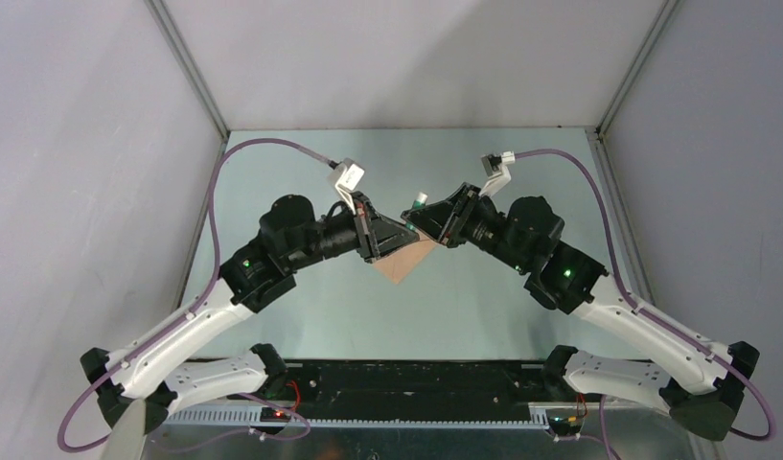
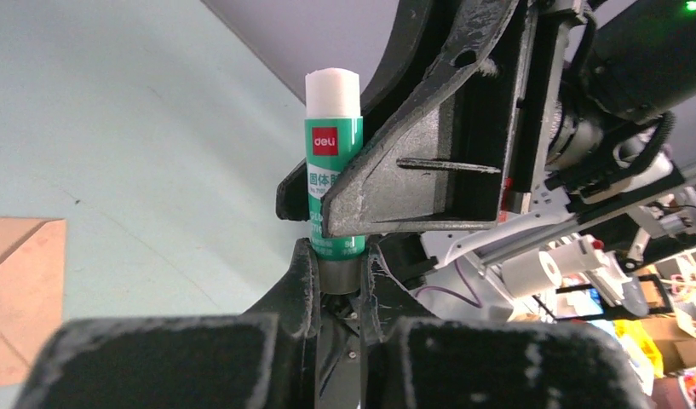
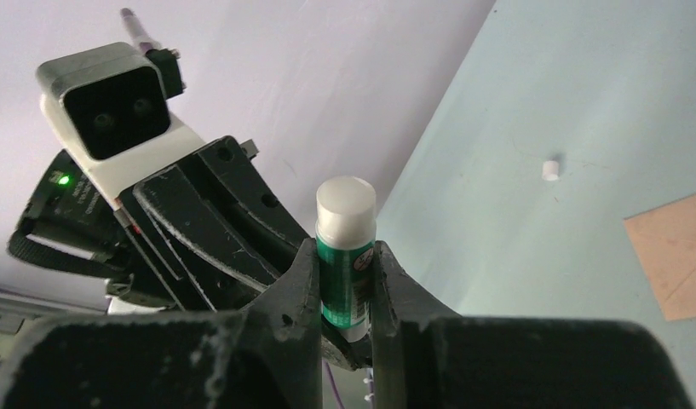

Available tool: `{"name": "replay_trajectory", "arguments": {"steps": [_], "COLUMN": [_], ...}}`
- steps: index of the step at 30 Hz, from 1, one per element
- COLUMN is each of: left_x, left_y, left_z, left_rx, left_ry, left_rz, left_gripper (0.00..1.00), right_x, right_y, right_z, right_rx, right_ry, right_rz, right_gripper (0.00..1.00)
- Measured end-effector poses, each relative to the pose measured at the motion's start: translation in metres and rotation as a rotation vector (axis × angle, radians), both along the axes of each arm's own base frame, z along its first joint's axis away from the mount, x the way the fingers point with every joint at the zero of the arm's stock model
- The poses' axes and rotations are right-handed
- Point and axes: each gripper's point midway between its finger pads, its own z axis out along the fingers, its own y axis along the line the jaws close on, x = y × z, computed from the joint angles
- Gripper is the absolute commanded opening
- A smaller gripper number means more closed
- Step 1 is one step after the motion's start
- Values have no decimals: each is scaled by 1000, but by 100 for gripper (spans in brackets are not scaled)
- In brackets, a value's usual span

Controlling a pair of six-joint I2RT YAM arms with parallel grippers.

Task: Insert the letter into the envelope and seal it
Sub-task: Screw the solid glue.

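Top external view: what was largest?
— A pale green bench (image 1: 301, 316). The left arm (image 1: 205, 316) and the right arm (image 1: 617, 316) reached in from its near edge and met nose to nose above its middle.

What lay beneath them?
— The envelope (image 3: 672, 256), tan with diagonal seams, lay flat on the bench under the meeting point. The letter did not show as a separate sheet, and I could not tell whether it was inside.

Why were the arms joined?
— Both held one glue stick (image 2: 333, 153), green with a white top, in the air between them. The left claw (image 2: 340, 260) was clamped on its grey base. The right claw (image 3: 346, 256) pressed on the green barrel higher up, a finger on each side. That two-handed hold probably served to ready the glue for sealing the flap.

Anything smaller?
— A tiny white piece (image 3: 550, 168) lay on the bench, apart from the envelope. It was too small to identify.
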Motion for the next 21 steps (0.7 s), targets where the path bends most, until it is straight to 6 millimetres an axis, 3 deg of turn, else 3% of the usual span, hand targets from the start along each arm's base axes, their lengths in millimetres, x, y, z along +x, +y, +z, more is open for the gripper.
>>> {"name": "replay_trajectory", "arguments": {"steps": [13, 21], "left_x": [-19, -39], "left_y": [0, 5], "left_z": [31, 60], "left_rx": [-228, -365], "left_ry": [8, 9], "left_rz": [-168, -295], "left_gripper": [0, 0], "right_x": [-20, -41], "right_y": [-2, 2], "right_z": [33, 63], "right_rx": [160, 273], "right_ry": [-173, -306], "right_rz": [203, 355], "right_gripper": [0, 0]}}
